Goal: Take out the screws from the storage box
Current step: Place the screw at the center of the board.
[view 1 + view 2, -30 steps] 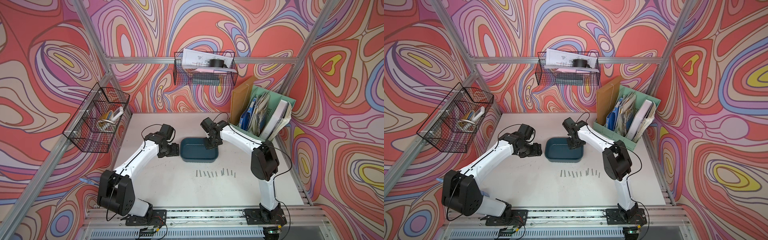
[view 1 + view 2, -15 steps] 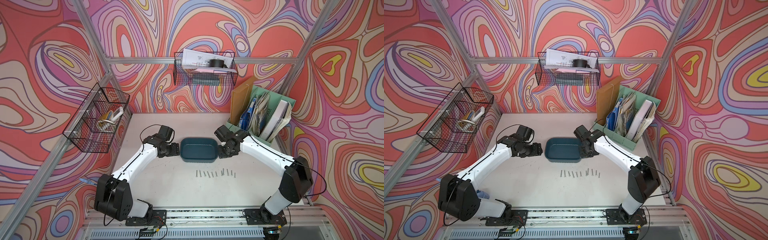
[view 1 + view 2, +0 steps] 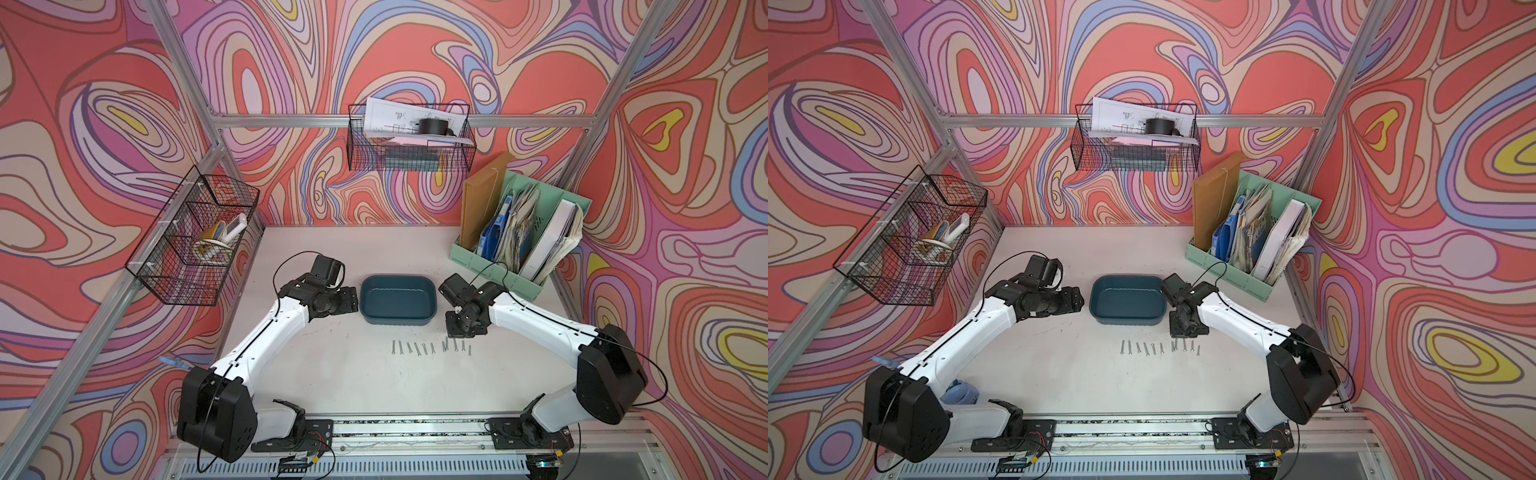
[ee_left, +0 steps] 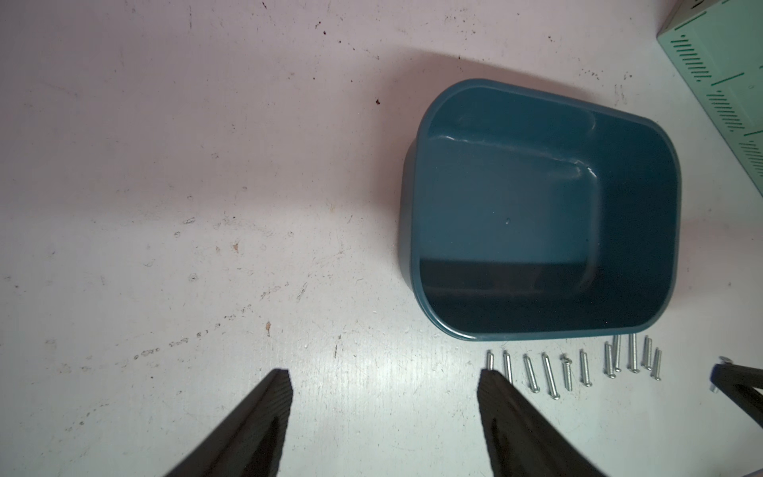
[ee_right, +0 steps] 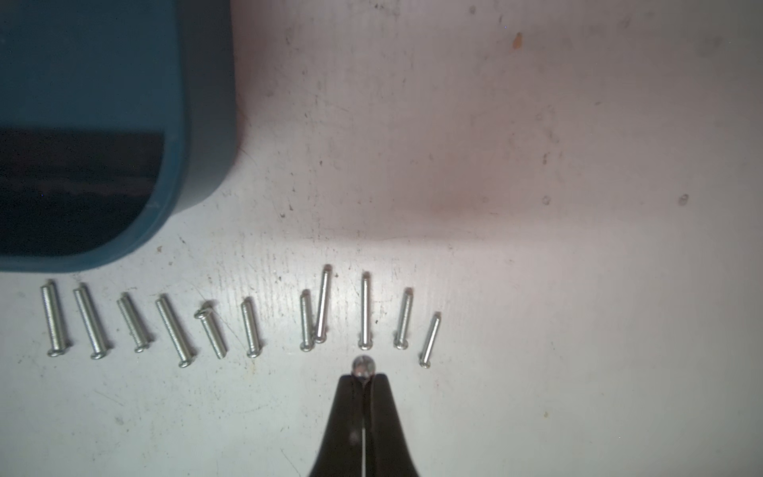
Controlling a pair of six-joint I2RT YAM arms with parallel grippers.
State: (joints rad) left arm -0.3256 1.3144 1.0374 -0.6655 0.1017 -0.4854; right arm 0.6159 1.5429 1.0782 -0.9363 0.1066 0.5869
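Spread left gripper [image 4: 383, 376]; right gripper [image 5: 363, 382] pinching one screw [image 5: 363, 366].
Spread jaws left of teal storage box [image 3: 399, 298]; eleven screws [image 3: 430, 348] rowed on table [image 3: 374, 395] just in front of box; pinched screw at row's right part.

A pale, scuffed table [image 3: 374, 249] sits inside walls [image 3: 415, 62] of swirling red, purple, blue and cream. Aluminium bars [image 3: 291, 120] frame the table's back and corners. One wire basket [image 3: 409, 162] holding papers hangs above its back edge, and another [image 3: 187, 266] above its left edge. A green organiser [image 3: 467, 257] stands at its back right corner. The light is soft and even.
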